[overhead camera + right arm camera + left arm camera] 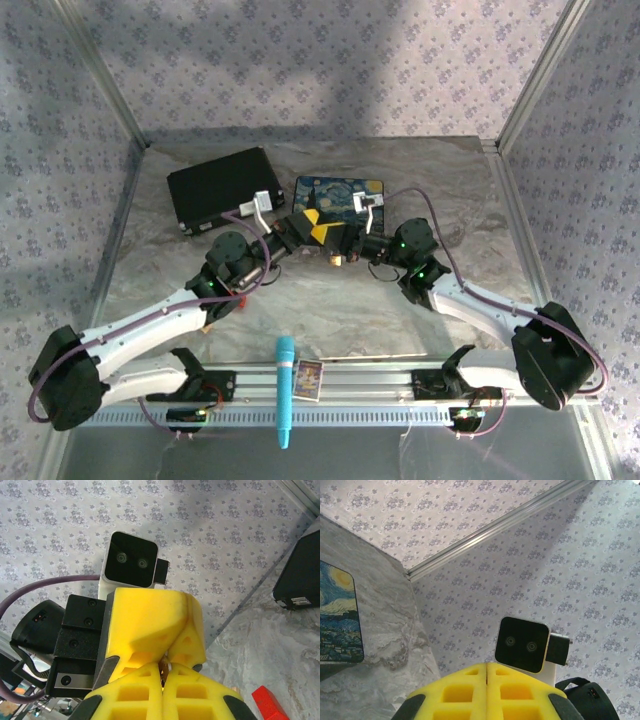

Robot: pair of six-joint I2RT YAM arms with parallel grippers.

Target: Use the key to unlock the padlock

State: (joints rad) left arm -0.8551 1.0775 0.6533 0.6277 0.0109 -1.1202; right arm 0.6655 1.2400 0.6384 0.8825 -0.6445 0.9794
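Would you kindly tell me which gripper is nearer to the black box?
Left. The left gripper sits just off the right end of the black box; the right gripper lies farther right, beyond the left one.

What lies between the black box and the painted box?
A narrow strip of bare table, seen in the top view; the left arm's white wrist camera hangs beside it, over the edge of the black box.

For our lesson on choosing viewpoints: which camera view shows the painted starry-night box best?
The top external view: the painted box shows most of its top from above. The left wrist view catches a cropped slice of it at the frame's left edge.
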